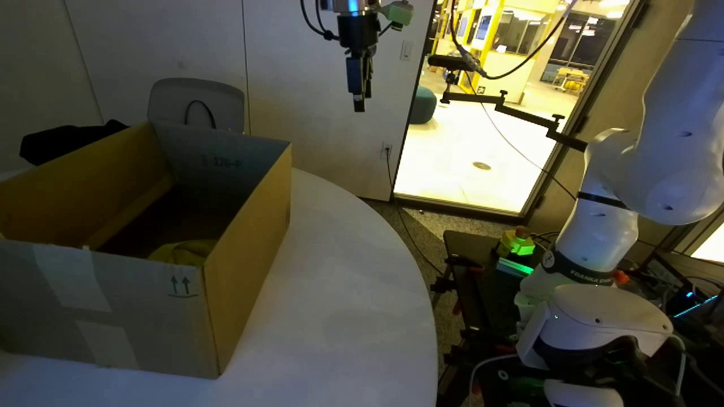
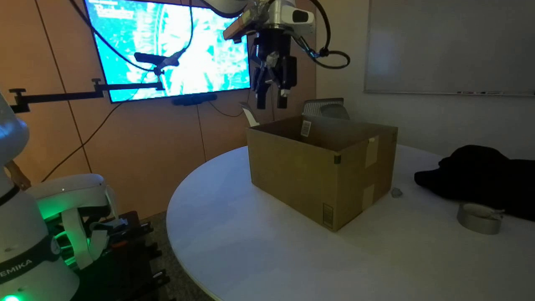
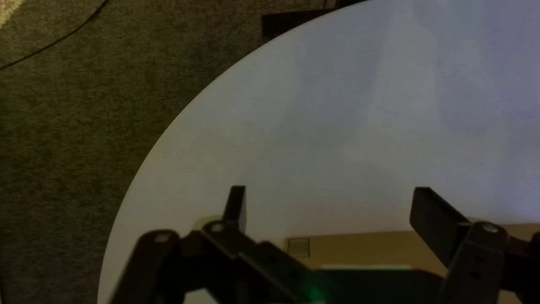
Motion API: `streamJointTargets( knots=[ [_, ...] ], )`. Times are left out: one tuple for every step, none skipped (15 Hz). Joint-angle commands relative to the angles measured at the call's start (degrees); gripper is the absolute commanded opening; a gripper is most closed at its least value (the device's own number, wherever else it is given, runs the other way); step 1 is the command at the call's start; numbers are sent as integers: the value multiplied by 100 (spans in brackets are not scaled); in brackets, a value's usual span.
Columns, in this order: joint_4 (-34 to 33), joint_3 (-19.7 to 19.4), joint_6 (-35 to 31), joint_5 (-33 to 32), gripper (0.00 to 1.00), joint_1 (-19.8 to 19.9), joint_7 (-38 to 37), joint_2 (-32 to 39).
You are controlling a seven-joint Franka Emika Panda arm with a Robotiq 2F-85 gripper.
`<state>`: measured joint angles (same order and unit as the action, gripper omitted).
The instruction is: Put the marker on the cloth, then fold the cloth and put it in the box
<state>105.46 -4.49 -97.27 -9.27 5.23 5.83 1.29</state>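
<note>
The box (image 1: 254, 254), a large brown open carton, stands on the round white table. It also shows in an exterior view (image 2: 292, 175) and partly in the wrist view (image 3: 363, 247). The yellow-green cloth (image 1: 186, 252) lies bunched inside the box, against the wall with the printed arrows; only part of it shows. The marker is not visible in any view. My gripper (image 1: 361, 103) is raised well above the table, higher than the box's rim. It also shows in an exterior view (image 2: 271, 102). In the wrist view, its fingers (image 3: 329, 192) are wide apart with nothing between them.
The white table (image 2: 234, 242) has a curved edge beside the floor. A tape roll (image 2: 479, 218), a small grey lump (image 2: 396, 192) and a black garment (image 2: 480, 175) lie beside the box. A grey chair (image 1: 198, 102) stands behind it. A camera arm (image 1: 498, 104) extends from the robot's side.
</note>
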Motion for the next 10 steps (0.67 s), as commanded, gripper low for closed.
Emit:
streamJointTargets(
  knots=[
    [1447,-217,-891,93,100,170,533,-1055],
    [1776,-305,-1181,109,100,215,651,-1267],
    [2113,-410,-1535,130,100,267,757,-1481],
    [2455,-492,-1924,89,100,307,770,-1668],
    [2800,-587,-2369,64,100,353,817,-1853],
    [3146,-638,-2800,7,100,397,699,-2046],
    [3498,-696,-3220,-63,100,447,697,-2246],
    [3842,-731,-3646,-120,100,500,616,-2423],
    [4110,-752,-4075,-182,100,546,584,-2524],
    [4337,-781,-4509,-205,100,582,620,-2555]
  ],
)
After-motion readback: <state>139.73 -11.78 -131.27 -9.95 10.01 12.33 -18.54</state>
